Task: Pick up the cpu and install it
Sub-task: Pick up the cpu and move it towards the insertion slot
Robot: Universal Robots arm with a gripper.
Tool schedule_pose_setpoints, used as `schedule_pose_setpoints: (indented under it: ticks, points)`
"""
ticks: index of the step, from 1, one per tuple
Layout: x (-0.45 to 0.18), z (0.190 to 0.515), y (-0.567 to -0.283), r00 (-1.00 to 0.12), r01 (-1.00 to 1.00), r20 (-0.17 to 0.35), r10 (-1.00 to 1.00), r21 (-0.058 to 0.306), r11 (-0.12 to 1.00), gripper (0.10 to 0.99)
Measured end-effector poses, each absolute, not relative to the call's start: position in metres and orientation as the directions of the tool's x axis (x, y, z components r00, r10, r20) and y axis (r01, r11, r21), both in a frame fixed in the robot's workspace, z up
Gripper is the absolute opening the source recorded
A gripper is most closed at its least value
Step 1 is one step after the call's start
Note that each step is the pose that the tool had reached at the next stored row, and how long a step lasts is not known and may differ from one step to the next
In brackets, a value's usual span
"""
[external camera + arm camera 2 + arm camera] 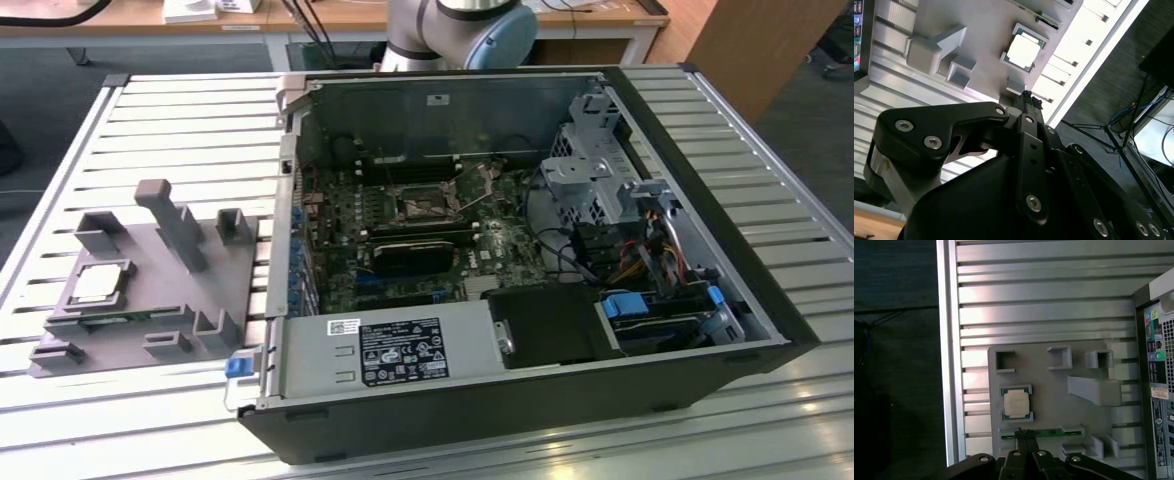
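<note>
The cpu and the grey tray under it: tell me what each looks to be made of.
The cpu: pale, light-catching top, likely bare metal; the thin pale rim could be circuit board. The tray: uniform matte grey, blocky posts, no shine, probably moulded or printed plastic.

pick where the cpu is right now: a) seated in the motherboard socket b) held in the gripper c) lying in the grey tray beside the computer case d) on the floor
c: the cpu lies flat in a recess of the grey tray, outside the open computer case, and the gripper is not touching it.
</note>
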State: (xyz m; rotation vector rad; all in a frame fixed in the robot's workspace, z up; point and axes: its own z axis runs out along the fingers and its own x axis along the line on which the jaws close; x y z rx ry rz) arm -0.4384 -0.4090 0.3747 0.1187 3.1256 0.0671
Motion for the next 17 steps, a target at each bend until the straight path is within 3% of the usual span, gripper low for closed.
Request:
schedule_pose_setpoints:
  ticks: [17]
  points:
    - [-0.4386,0.365,-0.4102,-0.997,0.076,-0.007,0.076,0.046,0.996,0.106]
